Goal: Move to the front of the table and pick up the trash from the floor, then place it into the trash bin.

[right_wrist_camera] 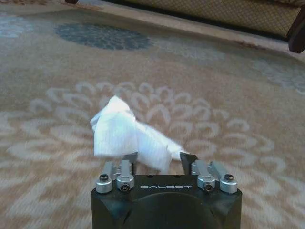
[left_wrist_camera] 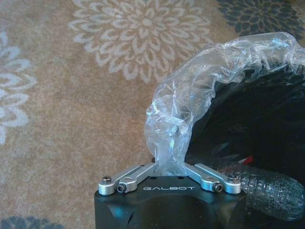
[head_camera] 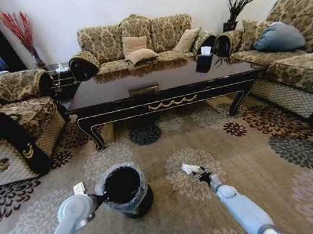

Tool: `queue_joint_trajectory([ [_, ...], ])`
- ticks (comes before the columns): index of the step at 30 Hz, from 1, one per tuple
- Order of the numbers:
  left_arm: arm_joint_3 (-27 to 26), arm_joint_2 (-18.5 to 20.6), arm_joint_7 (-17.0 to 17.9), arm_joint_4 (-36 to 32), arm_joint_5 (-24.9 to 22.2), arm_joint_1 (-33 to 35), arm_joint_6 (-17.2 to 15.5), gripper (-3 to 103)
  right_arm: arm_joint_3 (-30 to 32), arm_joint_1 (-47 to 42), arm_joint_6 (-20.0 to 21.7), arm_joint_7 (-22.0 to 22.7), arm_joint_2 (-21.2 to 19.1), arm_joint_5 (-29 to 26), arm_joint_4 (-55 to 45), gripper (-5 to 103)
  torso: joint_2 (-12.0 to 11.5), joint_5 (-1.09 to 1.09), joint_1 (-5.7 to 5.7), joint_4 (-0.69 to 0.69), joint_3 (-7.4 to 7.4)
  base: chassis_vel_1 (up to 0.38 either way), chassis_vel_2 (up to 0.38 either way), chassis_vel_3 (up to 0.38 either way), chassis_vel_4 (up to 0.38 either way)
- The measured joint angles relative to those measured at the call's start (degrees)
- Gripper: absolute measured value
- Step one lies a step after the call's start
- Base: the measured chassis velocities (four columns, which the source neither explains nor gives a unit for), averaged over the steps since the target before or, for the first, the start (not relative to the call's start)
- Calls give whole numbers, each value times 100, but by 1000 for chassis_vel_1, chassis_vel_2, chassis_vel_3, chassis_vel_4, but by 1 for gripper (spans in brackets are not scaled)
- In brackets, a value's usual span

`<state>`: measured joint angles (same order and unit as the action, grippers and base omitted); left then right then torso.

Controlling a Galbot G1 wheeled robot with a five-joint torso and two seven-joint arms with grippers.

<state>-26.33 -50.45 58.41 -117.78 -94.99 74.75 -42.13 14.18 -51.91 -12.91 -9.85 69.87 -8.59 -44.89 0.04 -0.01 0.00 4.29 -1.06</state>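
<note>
A beige floral-medallion carpet (head_camera: pixel 250 137) covered the floor. Patterned damask sofas (head_camera: pixel 135 42) stood on three sides (cushions present). White walls (head_camera: pixel 67 12); potted plant (head_camera: pixel 237 7) in the corner.

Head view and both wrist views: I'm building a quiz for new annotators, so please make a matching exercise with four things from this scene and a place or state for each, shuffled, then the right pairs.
Things:
1. left gripper
2. right gripper
3. trash bin
4. table

Places or states:
A. stands between the sofas, beyond the bin
B. jaws around a crumpled white paper scrap above the carpet
C. clamped on the plastic liner at the rim
D. sits on the carpet beside the left arm, a bottle inside

Pairs: 1-C, 2-B, 3-D, 4-A
</note>
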Motion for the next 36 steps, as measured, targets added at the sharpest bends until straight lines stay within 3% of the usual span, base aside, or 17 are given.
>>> queue_joint_trajectory([
  [1, 1, -3, 2, 0, 20, -1, 0, 0, 8, -15, -1, 0, 9, 0, 4, 48, 0, 0, 0, 0, 0, 0, 0, 0, 0],
  [2, 1, -4, 5, 0, 40, 0, 0, 0, 21, -31, -5, 0, 27, 0, 10, 48, 0, 1, 0, -1, 0, 0, 0, 0, 0],
  [3, -1, -1, 5, 0, 43, 7, 0, 0, 33, -43, -11, 0, 47, -2, 12, 37, 0, 1, 0, -1, 0, 0, 0, 0, 0],
  [4, -8, 8, 4, -1, 43, 14, 0, 0, 34, -47, -14, 0, 53, -6, 10, 37, 0, 1, 0, -2, 0, 0, 0, 0, 0],
  [5, -20, 19, 5, -1, 44, 20, 0, 0, 29, -49, -17, 0, 52, -14, 2, 27, -1, 0, 0, -1, 0, 0, 0, 0, 0],
  [8, -49, 35, -2, -5, 45, 39, 0, 0, -5, -52, -28, 0, 50, -30, -20, 27, -1, 1, 0, -2, 0, 0, 0, 0, 0],
  [9, -61, 43, -11, -8, 45, 50, 0, 0, -10, -49, -33, 0, 50, -42, -21, 16, -1, 1, 0, -2, 0, 0, 0, 0, 0],
  [12, -66, 51, -20, -8, 45, 64, 0, 0, -18, -41, -34, 4, 50, -67, -27, 16, -1, 1, 0, -2, 0, 0, 0, 0, 0],
  [13, -66, 52, -25, -8, 45, 67, 0, 0, -21, -40, -34, 7, 47, -72, -29, 5, -1, 1, 0, -2, 0, 0, 0, 0, 0],
  [15, -62, 53, -31, -6, 45, 65, 0, 0, -23, -43, -36, 10, 33, -73, -33, 1, -1, 1, 0, -2, 0, 0, 0, 0, 0],
  [23, 38, -5, -37, 2, 68, 11, 0, 0, 3, -282, -42, 84, -158, -164, -560, 0, -1, 1, 0, -1, 0, 0, 0, 0, 0],
  [36, 693, -150, -25, 61, 207, -487, 0, 0, 339, -1569, 11, 396, -1221, -361, -3795, 0, -1, 0, 0, 0, 0, 0, 0, 0, 0],
])
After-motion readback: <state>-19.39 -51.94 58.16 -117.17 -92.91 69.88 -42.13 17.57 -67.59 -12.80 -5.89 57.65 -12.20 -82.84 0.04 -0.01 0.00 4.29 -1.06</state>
